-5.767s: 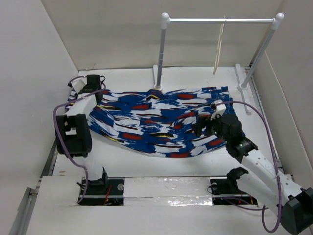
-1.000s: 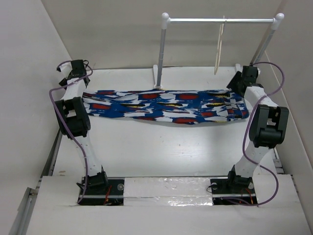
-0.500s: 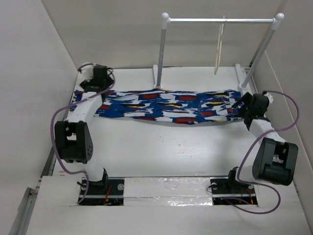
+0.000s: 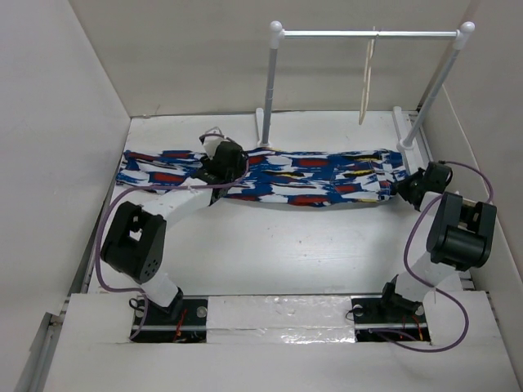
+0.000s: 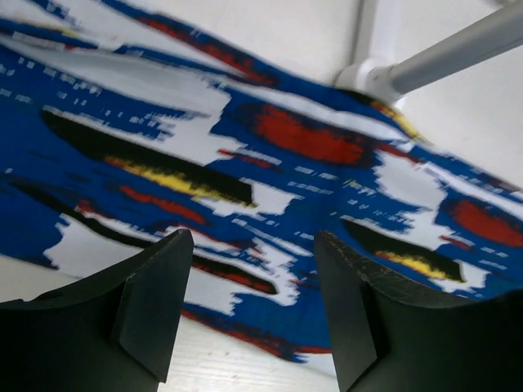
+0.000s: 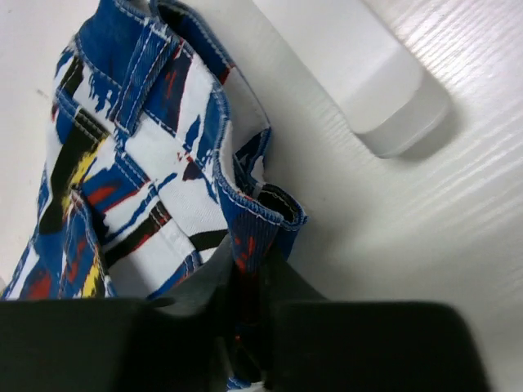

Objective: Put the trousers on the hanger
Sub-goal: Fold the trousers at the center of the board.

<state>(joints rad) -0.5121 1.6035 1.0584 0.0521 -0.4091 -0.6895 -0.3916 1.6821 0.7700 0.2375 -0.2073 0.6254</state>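
Blue trousers [image 4: 310,175], one; cream hanger [image 4: 366,82], one.

The counter [image 4: 286,245] carries one pair of trousers [image 4: 310,175], one white rack [image 4: 368,34] with two ball-capped posts [image 4: 270,82] at its far edge, one cream hanger [image 4: 365,82], and two arms [image 4: 176,204] at its near edge with two claws, the left claw [image 5: 249,269] and the right claw [image 6: 252,294].

Fingers [image 6: 368,351] pinching trousers [image 6: 139,163] — waistband end, rack foot [image 6: 359,73] beside
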